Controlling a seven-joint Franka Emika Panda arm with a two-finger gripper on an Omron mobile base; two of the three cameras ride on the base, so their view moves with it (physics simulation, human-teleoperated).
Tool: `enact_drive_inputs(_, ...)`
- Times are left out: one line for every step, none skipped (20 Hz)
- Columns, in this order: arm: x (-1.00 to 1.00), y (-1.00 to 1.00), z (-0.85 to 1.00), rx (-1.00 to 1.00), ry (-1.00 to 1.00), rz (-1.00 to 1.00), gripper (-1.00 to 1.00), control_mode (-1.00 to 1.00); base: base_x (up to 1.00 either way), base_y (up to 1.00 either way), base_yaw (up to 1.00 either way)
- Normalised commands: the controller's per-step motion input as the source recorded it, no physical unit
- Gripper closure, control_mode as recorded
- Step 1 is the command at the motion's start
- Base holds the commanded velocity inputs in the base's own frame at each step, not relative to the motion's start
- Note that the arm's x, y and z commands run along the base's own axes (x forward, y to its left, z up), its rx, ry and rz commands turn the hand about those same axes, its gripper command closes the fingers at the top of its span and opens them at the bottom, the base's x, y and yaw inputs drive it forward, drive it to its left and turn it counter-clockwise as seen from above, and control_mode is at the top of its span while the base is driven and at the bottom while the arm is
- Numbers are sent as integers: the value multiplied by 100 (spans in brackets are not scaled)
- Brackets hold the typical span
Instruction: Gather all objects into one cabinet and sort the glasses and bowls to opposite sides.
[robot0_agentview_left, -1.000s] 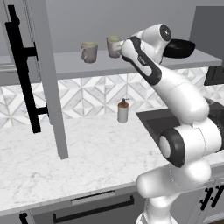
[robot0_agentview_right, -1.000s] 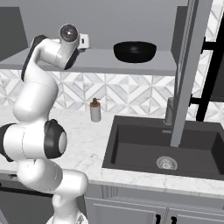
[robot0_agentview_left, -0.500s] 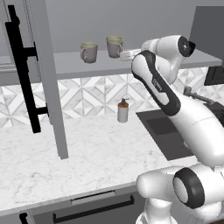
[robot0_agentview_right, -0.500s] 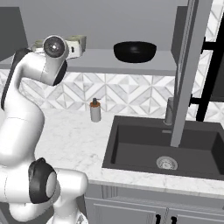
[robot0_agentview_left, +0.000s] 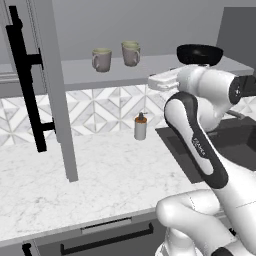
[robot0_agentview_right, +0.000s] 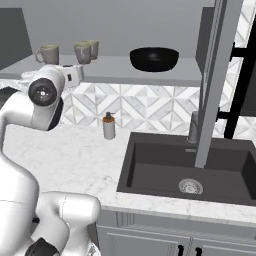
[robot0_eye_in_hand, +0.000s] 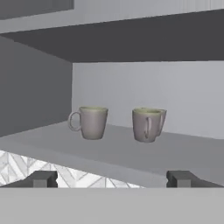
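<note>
Three beige-grey handled cups with pale green insides stand on the open cabinet's pale shelf (robot0_agentview_left: 85, 76): one cup (robot0_agentview_left: 101, 59) alone on the left, a second cup (robot0_agentview_left: 131, 53) with a third close behind it. In the hand view the lone cup (robot0_eye_in_hand: 92, 122) is on the left and the pair (robot0_eye_in_hand: 146, 124) on the right. The black bowl (robot0_agentview_left: 200, 54) sits at the shelf's right end, also seen as the bowl (robot0_agentview_right: 154, 58). My gripper (robot0_eye_in_hand: 111, 179) is open and empty, level with the shelf's front edge and short of the cups; the gripper (robot0_agentview_left: 152, 81) (robot0_agentview_right: 79, 74) points at them.
The cabinet's left door (robot0_agentview_left: 52, 90) with its black bar handle (robot0_agentview_left: 27, 80) stands open, and so does the right door (robot0_agentview_right: 215, 85). A soap pump bottle (robot0_agentview_left: 140, 127) is on the marble counter (robot0_agentview_left: 100, 175). A dark sink (robot0_agentview_right: 195, 165) with a faucet (robot0_agentview_right: 193, 127) lies to the right.
The arm has swung round and the hand has dropped from shelf height to the shelf's front edge, now facing the cups. The jaws stayed open. Cups and bowl have not moved.
</note>
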Motion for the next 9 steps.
enact_drive_inputs(-100, 0, 0, 4, -11, 7, -100, -100, 0, 0, 0)
enact_drive_inputs(-100, 0, 0, 7, -7, 12, -100, -100, 0, 0, 0)
enact_drive_inputs(-100, 0, 0, 8, -5, 14, -100, -100, 0, 0, 0)
enact_drive_inputs(-100, 0, 0, 8, -4, 16, -100, -100, 0, 0, 0)
enact_drive_inputs(-100, 0, -6, 6, -4, 17, -100, -100, 0, 0, 0)
enact_drive_inputs(-100, 0, -17, 3, -4, 17, -100, -100, 0, 0, 0)
enact_drive_inputs(-100, -2, -23, 0, -4, 17, -100, -100, 0, 0, 0)
enact_drive_inputs(-100, 0, -24, 0, -5, 17, -100, -100, 0, 0, 0)
enact_drive_inputs(-100, 0, -24, 0, -7, 15, -100, -100, 0, 0, 0)
